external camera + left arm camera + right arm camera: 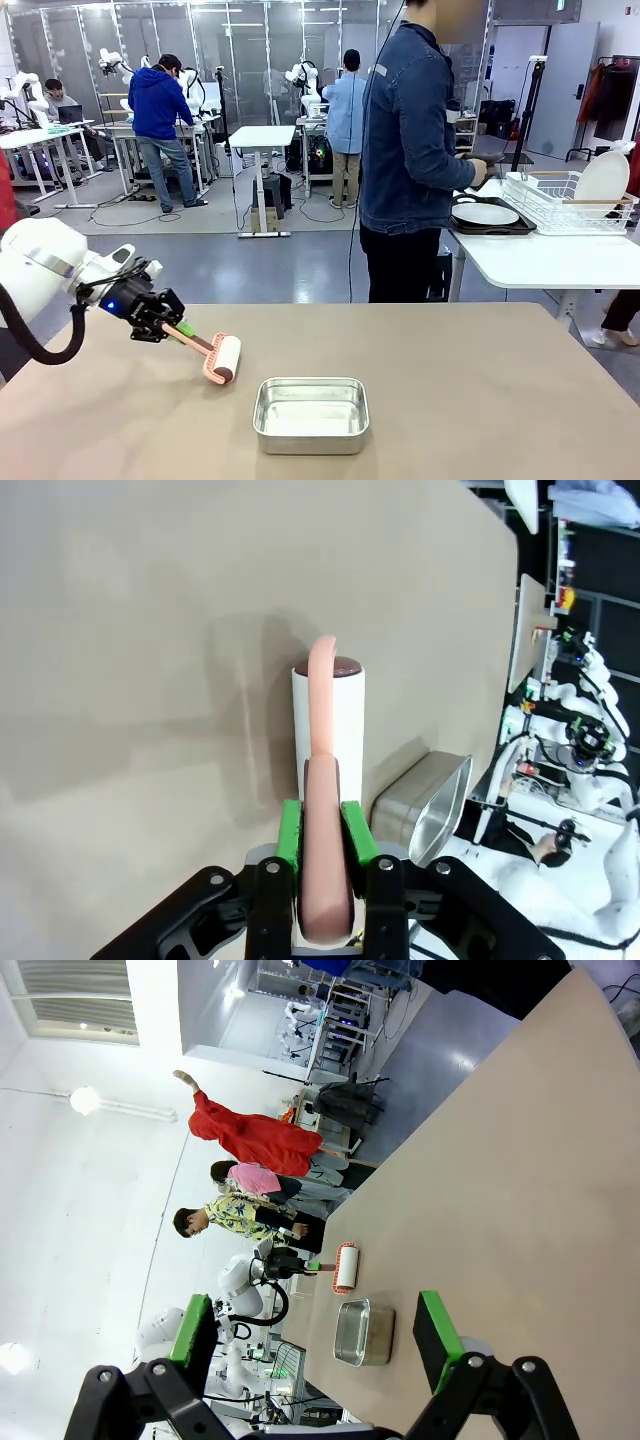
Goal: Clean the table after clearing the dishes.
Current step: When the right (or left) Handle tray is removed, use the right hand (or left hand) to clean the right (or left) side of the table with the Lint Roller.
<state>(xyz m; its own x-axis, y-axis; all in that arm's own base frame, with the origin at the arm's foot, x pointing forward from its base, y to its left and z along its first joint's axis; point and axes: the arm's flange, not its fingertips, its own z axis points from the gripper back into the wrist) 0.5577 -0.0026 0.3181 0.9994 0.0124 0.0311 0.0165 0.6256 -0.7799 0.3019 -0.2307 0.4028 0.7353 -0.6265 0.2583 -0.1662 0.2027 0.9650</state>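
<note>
Desk first: big plain beige top, long side running left to right across the front view, with the near edge cut off by the frame.

Toward its left part sits a lint roller with a pink handle and a white roll. The handle slants from upper left down to lower right, and the roll lies crosswise at its far end, one end toward the camera. It looks like it's resting on the top, but I can't tell how hard it's pressed. The left end effector is clenched on the handle. In the left wrist view the green pads squeeze it from both sides and leave the part between them in sight.

Near the middle front is a small steel pan, well apart from the roller, long side parallel to the desk's.

The dishes are off this desk. A white plate lies flat on a dark tray on the white desk at far right. Anything else on the tray is too small to make out. Beside it a wire rack holds a second plate standing on edge.

A person in a denim jacket stands at the far side, turned toward the tray with one hand at its near end. Their body hides that end.

The right end effector is wide open with nothing between its pads, looking down the desk.
</note>
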